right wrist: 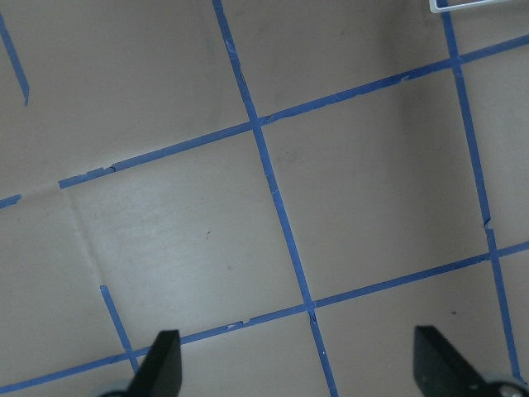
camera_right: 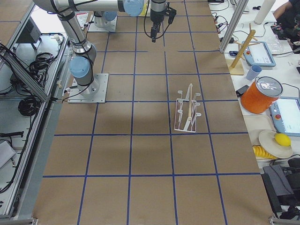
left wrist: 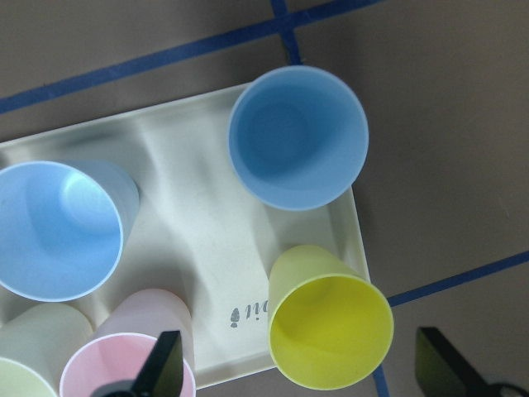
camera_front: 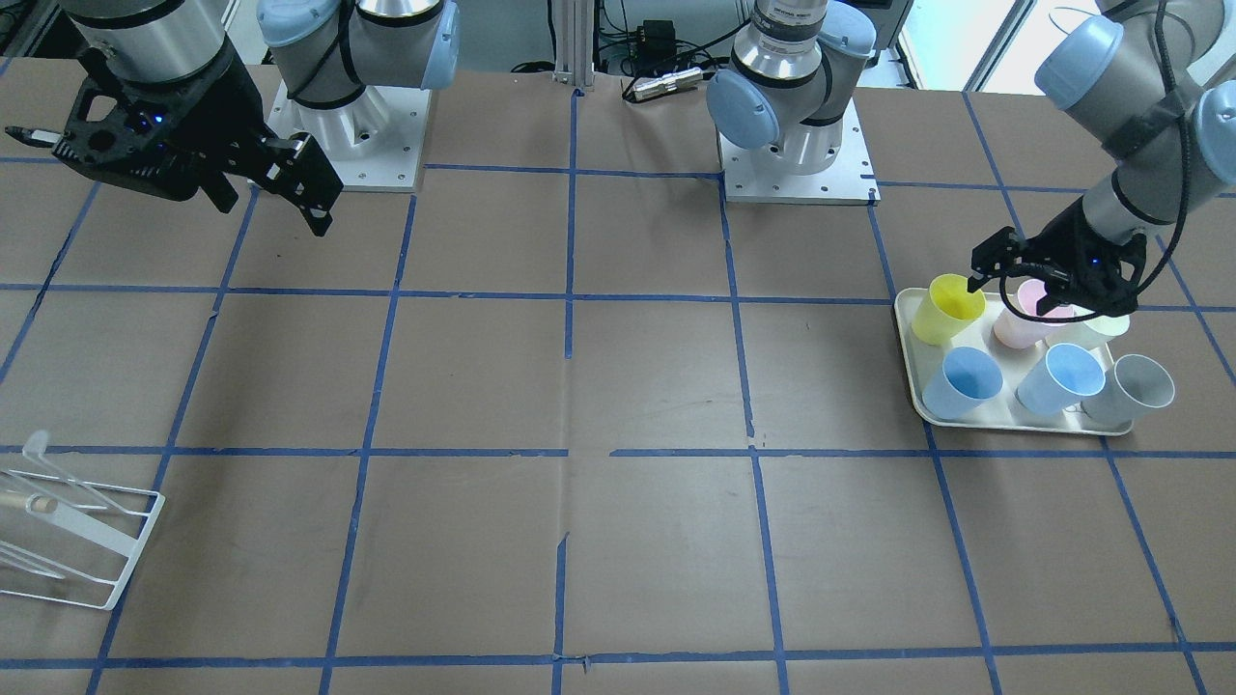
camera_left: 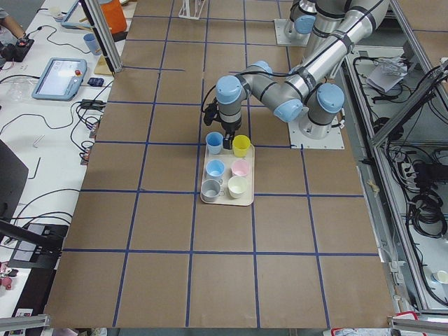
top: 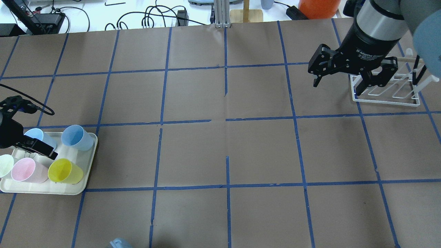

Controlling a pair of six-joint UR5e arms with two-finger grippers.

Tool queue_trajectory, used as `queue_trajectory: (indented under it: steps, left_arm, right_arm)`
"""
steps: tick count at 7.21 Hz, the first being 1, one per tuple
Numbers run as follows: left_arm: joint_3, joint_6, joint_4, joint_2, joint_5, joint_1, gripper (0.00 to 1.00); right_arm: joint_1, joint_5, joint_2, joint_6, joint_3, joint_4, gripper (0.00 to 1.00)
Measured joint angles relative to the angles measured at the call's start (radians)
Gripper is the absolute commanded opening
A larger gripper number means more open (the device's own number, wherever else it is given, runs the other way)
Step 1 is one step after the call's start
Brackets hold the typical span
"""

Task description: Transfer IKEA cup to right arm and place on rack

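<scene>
The bright yellow IKEA cup (top: 63, 171) stands upright at the near right corner of the cream tray (top: 44, 191); it also shows in the front view (camera_front: 951, 309) and the left wrist view (left wrist: 331, 331). My left gripper (camera_front: 1009, 290) hovers open above it. In the left wrist view one fingertip (left wrist: 161, 368) is over the pink cup and the other is beyond the tray edge. My right gripper (top: 337, 89) is open and empty, high over the table beside the white wire rack (top: 389, 89), which also shows in the front view (camera_front: 68, 526).
The tray also holds a pink cup (top: 26, 170), a pale yellow-green cup (top: 5, 164), two blue cups (top: 77, 137) and a grey cup (camera_front: 1135, 386). Brown paper with a blue tape grid covers the table between tray and rack.
</scene>
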Motion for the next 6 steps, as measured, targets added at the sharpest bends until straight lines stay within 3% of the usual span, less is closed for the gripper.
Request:
queue_trajectory:
  steps: [2, 3, 6]
  left_arm:
    - [-0.063, 0.023, 0.104, -0.017, 0.0, 0.005, 1.0]
    - [-0.086, 0.046, 0.149, -0.026, -0.001, 0.006, 1.0]
    - [-0.115, 0.127, 0.197, -0.037, -0.001, 0.01, 1.0]
  right_arm:
    - [-0.001, 0.024, 0.004, 0.016, -0.001, -0.003, 1.0]
    - [-0.002, 0.085, 0.01, 0.049, -0.006, -0.007, 1.0]
    - [-0.005, 0.402, 0.023, 0.274, -0.019, -0.027, 1.0]
